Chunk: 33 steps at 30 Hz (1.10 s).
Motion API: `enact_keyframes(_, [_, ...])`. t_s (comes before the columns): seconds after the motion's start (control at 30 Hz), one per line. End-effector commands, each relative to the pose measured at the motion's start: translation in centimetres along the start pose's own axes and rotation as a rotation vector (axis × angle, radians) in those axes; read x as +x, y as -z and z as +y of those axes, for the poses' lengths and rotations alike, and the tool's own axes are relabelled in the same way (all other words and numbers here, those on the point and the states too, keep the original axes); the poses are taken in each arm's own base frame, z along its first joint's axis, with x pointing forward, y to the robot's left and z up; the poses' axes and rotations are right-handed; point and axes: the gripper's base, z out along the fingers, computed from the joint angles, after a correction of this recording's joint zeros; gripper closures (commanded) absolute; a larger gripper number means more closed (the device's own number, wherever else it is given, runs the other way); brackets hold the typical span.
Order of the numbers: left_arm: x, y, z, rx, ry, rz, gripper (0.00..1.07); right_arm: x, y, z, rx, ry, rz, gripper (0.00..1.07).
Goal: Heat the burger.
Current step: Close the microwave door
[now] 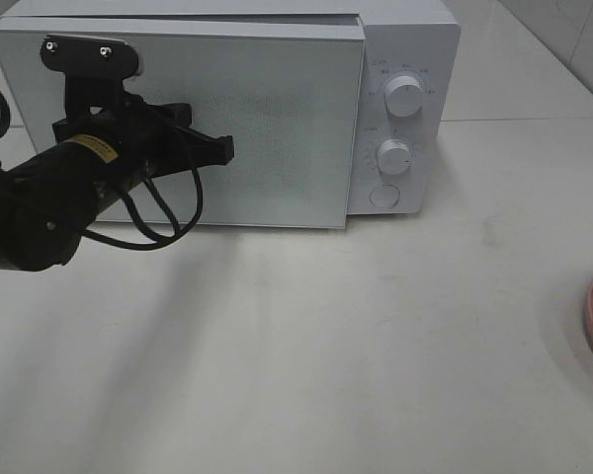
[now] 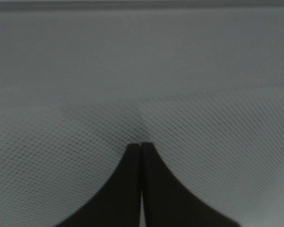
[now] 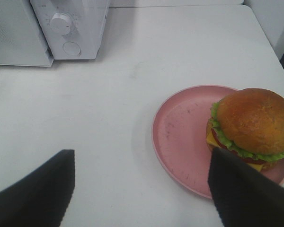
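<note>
White tabletop (image 1: 356, 355) all round, pale wall behind, and nearest to us in the right wrist view the right pincer (image 3: 142, 189) hangs with its jaws spread wide, nothing between them. Just beyond it sits the burger (image 3: 250, 126), off toward one edge of a pink plate (image 3: 180, 137), well apart from the microwave (image 1: 405, 59) across the tabletop. It looks light and squashy, I'd say: glossy domed bun that could slip under hard pads, frilly lettuce and a cheese edge poking out, layers that may slide apart if tipped. Best bet is a gentle squeeze across the sides of the bun, low enough to catch the patty too, or carry it on the plate by the rim. Further back, the left pincer (image 1: 222, 150) has its jaws pressed together, holding nothing, tips right at the mesh-patterned door (image 1: 277, 128); whether they touch it, I can't tell. The door seems slightly ajar along its top edge. On the far right of the microwave, two knobs (image 1: 403, 96) and a round button (image 1: 383, 197) wait.
</note>
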Motion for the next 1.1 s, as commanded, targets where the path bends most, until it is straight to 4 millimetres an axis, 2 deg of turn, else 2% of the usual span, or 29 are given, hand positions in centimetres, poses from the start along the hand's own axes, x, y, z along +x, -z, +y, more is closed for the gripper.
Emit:
enact_keyframes(0.03, [-0.4, -0.8, -0.4, 0.0, 0.011, -0.004, 1.07, 0.2, 0.3, 0.0, 0.002, 0.009, -0.035, 0.32])
enact_keyframes(0.13, [-0.6, -1.8, -0.8, 0.005, 0.01, -0.004, 1.07, 0.2, 0.3, 0.0, 0.002, 0.009, -0.035, 0.32])
enact_keyframes(0.2, [-0.8, -3.1, -0.9, -0.024, 0.014, 0.0, 1.07, 0.2, 0.3, 0.0, 0.002, 0.009, -0.035, 0.32])
enact_keyframes(0.4, [-1.8, -4.7, -1.0, -0.07, 0.019, -0.001, 1.07, 0.2, 0.3, 0.0, 0.002, 0.009, -0.035, 0.32])
enact_keyframes(0.5, [-2.1, -4.9, -1.1, -0.068, 0.0, -0.009, 1.07, 0.2, 0.3, 0.0, 0.002, 0.009, -0.035, 0.32])
enact_keyframes(0.63, [-2.0, -4.0, -1.9, -0.03, 0.009, 0.054, 1.07, 0.2, 0.3, 0.0, 0.002, 0.009, -0.035, 0.32])
enact_keyframes(0.67, [-2.0, -3.1, -2.5, -0.003, 0.009, 0.084, 1.07, 0.2, 0.3, 0.0, 0.002, 0.009, -0.035, 0.32])
enact_keyframes(0.7, [-2.0, -3.1, -2.5, -0.003, 0.009, 0.084, 1.07, 0.2, 0.3, 0.0, 0.002, 0.009, -0.035, 0.32])
enact_keyframes(0.73, [-1.7, -2.0, -3.1, 0.018, -0.001, 0.102, 1.07, 0.2, 0.3, 0.0, 0.002, 0.009, -0.035, 0.32])
enact_keyframes(0.8, [-1.6, -1.5, -3.3, 0.029, -0.004, 0.11, 1.07, 0.2, 0.3, 0.0, 0.002, 0.009, -0.035, 0.32])
enact_keyframes(0.83, [-1.2, -0.3, -3.8, 0.057, -0.012, 0.151, 1.06, 0.2, 0.3, 0.0, 0.002, 0.009, -0.035, 0.32])
enact_keyframes(0.87, [-1.2, -0.3, -3.8, 0.057, -0.012, 0.151, 1.06, 0.2, 0.3, 0.0, 0.002, 0.009, -0.035, 0.32])
enact_keyframes(0.9, [-1.0, 0.2, -4.1, 0.076, -0.015, 0.181, 1.01, 0.2, 0.3, 0.0, 0.002, 0.009, -0.035, 0.32])
enact_keyframes(0.93, [-0.6, 1.1, -4.6, 0.111, -0.017, 0.251, 0.84, 0.2, 0.3, 0.0, 0.002, 0.009, -0.035, 0.32])
enact_keyframes(0.97, [-0.6, 1.1, -4.6, 0.111, -0.017, 0.251, 0.84, 0.2, 0.3, 0.0, 0.002, 0.009, -0.035, 0.32])
enact_keyframes(1.0, [-0.4, 1.6, -4.7, 0.132, -0.016, 0.297, 0.69, 0.2, 0.3, 0.0, 0.002, 0.009, -0.035, 0.32])
enact_keyframes(1.03, [0.0, 2.5, -4.9, 0.163, -0.002, 0.393, 0.36, 0.2, 0.3, 0.0, 0.002, 0.009, -0.035, 0.32])
enact_keyframes(1.07, [0.0, 2.5, -4.9, 0.163, -0.002, 0.393, 0.36, 0.2, 0.3, 0.0, 0.002, 0.009, -0.035, 0.32])
enact_keyframes(1.1, [0.3, 3.3, -5.0, 0.194, 0.005, 0.477, 0.05, 0.2, 0.3, 0.0, 0.002, 0.009, -0.035, 0.32])
